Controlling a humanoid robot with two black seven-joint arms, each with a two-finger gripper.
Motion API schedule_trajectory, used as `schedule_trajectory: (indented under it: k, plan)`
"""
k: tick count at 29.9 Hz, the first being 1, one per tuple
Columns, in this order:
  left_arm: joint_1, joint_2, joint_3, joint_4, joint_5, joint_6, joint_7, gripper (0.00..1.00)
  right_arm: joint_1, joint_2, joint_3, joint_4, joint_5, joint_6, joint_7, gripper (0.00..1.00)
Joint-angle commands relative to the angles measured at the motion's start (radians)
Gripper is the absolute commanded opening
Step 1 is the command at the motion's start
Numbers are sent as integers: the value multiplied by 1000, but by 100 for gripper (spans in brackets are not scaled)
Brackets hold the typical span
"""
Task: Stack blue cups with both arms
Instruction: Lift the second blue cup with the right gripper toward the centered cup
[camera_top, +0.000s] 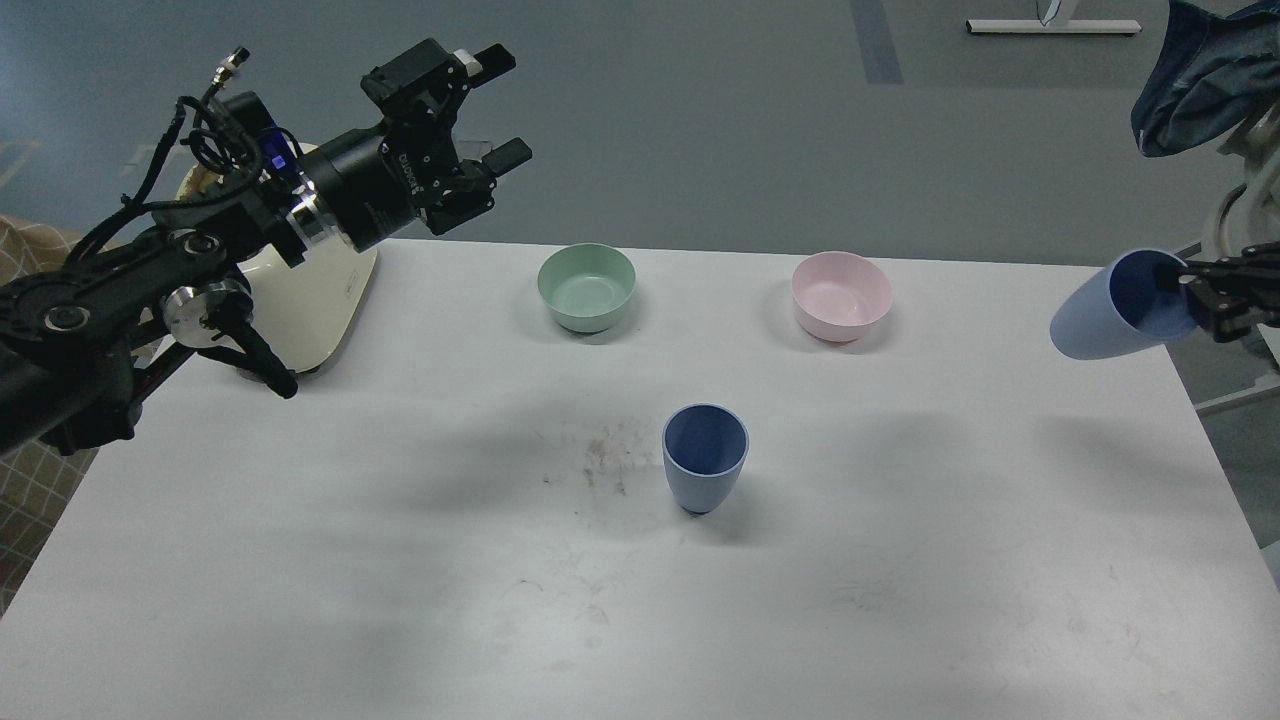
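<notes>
Two blue cups are in view, one held and one free. The right gripper sits at the far right edge of the view, its dark fingers clamped on the rim of the held blue cup, one finger reaching into the cup's dark mouth. That cup is tipped nearly onto its side, its mouth toward the gripper and its narrow base pointing away to the left and slightly down, clear of the white table. The standing blue cup is upright on the table, well apart from the right gripper, down and to its left, and also well below and to the right of the left gripper. The left gripper hangs above the table's far left corner with its two fingers spread wide and nothing between them; a cream-coloured appliance stands just below and behind its wrist. A green bowl rests on the table down and to the right of the left gripper, and a pink bowl lies between that bowl and the right gripper, both bowls farther back than the standing cup.
</notes>
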Motion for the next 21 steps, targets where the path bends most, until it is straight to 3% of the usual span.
schedule_trajectory:
  k: [1, 11, 21]
  plan:
    - [0, 0, 0, 0, 0, 1, 0, 98, 78, 113, -16, -34, 18, 35, 0, 0]
    - [2, -14, 0, 3, 5, 5, 0, 98, 301, 395, -296, -30, 313, 46, 0, 0]
    - [5, -14, 0, 5, 5, 5, 0, 98, 344, 515, -319, 15, 378, 69, 0, 0]
